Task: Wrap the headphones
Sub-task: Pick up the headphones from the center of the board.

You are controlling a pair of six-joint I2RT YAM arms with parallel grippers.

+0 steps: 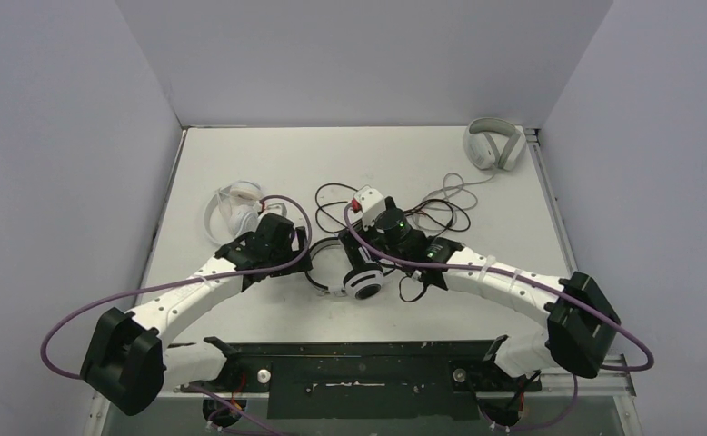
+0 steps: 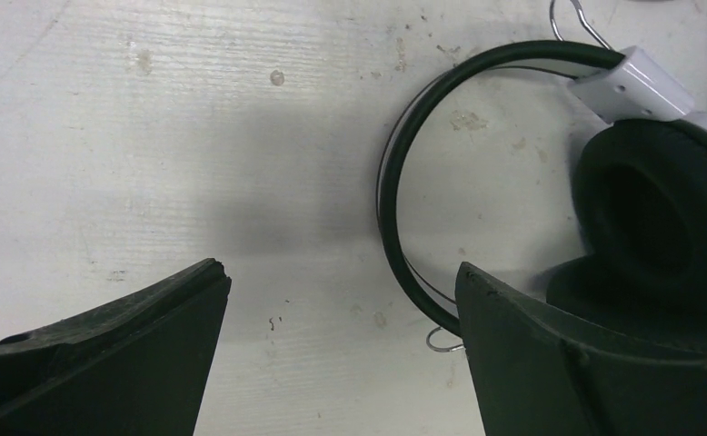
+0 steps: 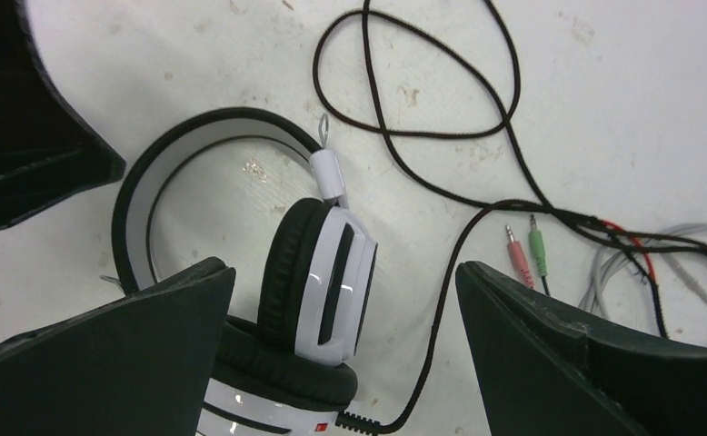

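The black-and-white headset (image 1: 361,278) lies between our two arms, its black cable (image 3: 441,86) sprawled loose beyond it. Both claws gape wide and empty: the right gripper (image 3: 343,265) above the earcup (image 3: 288,263), the left gripper (image 2: 339,272) beside the headband (image 2: 395,182). We should steady the headset, then take the cable close to the earcup.

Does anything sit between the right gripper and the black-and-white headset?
Nothing visible does. The right gripper hangs open over the black-and-white headset, which lies between the fingers on the table. Its black cable trails off to one side, not across it.
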